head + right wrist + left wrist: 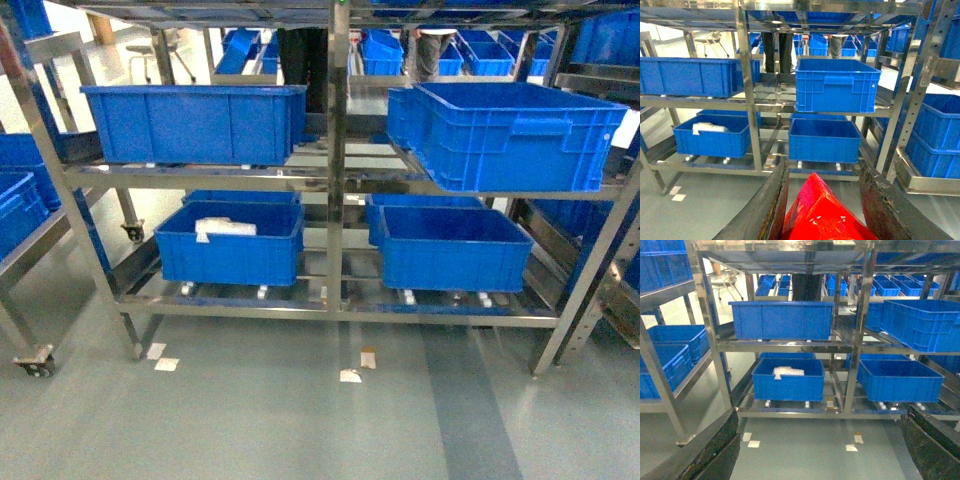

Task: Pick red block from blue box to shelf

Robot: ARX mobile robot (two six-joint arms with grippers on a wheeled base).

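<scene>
while the robot faces the shelf, the views show this:

block: the red block (822,212) sits between the two dark fingers of the right gripper (822,200), low in the right wrist view; its glossy faces fill the gap, and both fingers appear to press against it. no stud shows from this angle.
right gripper: closed partway onto the block, fingers (765,210) slanting up on either side of it; not seen in the head view.
left gripper: only the two dark fingers (715,455) show at the lower corners of the left wrist view, spread wide with bare floor between them and nothing held; left gripper (820,460) is likewise out of the head view.
shelf: the steel shelf (338,180) stands straight ahead, with a shiny central upright, rail tiers and a caster (37,366) at lower left.
crates: four dark blue crates rest on it. upper left crate (195,122) sits level; upper right crate (510,133) is tilted toward the camera; lower left crate (230,242) holds a white bundle (225,228); lower right crate (455,248) sits beside it across the upright.
floor: grey floor (250,420) with small pale tags (166,364) lying near the shelf feet.
background: more blue crates on racks behind and at both sides; legs of a person (303,60) stand behind the shelf.
blue box: no light turquoise tub shows in any view.
</scene>
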